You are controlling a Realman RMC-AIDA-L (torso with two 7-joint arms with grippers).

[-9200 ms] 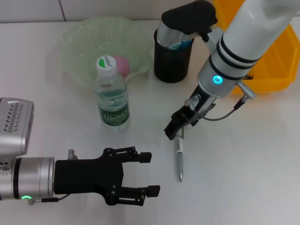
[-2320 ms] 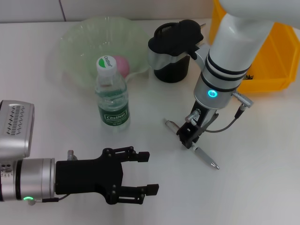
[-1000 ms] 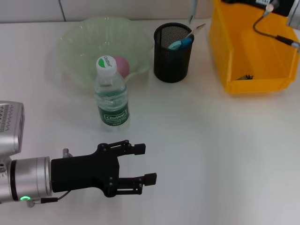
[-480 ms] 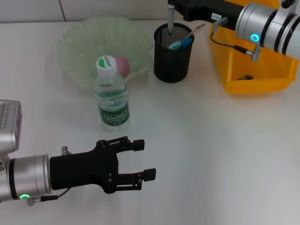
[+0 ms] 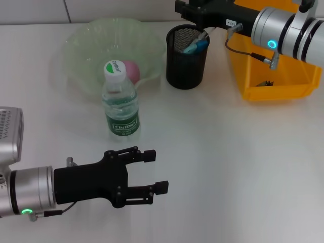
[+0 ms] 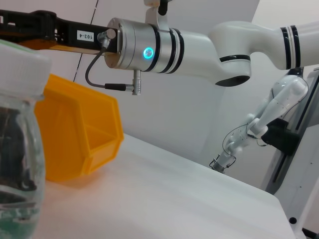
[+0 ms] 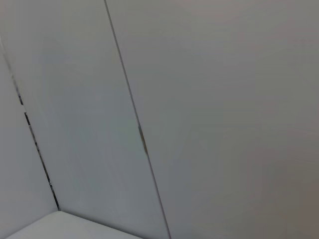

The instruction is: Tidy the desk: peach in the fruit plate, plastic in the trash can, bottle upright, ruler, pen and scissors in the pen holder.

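Left gripper (image 5: 152, 172): low at the near left of the desk (image 5: 228, 167), fingers spread wide, nothing between them, hovering a little way above the surface.

Fruit plate (image 5: 83, 45): pale green, translucent, wavy-rimmed, at the far left. Peach (image 5: 131, 68): pink, lying inside the plate, partly hidden behind the bottle cap.

Bottle (image 5: 120, 104): clear plastic, green label, white and green cap, standing upright just in front of the plate, between plate and left gripper; also close and blurred at the edge of the left wrist view (image 6: 17, 149).

Pen holder (image 5: 186, 61): black mesh cup, upright, right of the plate, near the far edge. Inside, a blue-handled item and a pale slim item leaning toward the right rim; possibly scissors and pen or ruler, too small to tell apart.

Right gripper (image 5: 192, 10): black, reaching in from the right, directly above the holder's mouth; finger state not discernible, cannot tell.

Trash can (image 5: 253, 66): yellow bin at the far right, beneath the right arm, with a small dark scrap on its floor.

Right wrist view: plain grey wall panels and a corner of the white table top.
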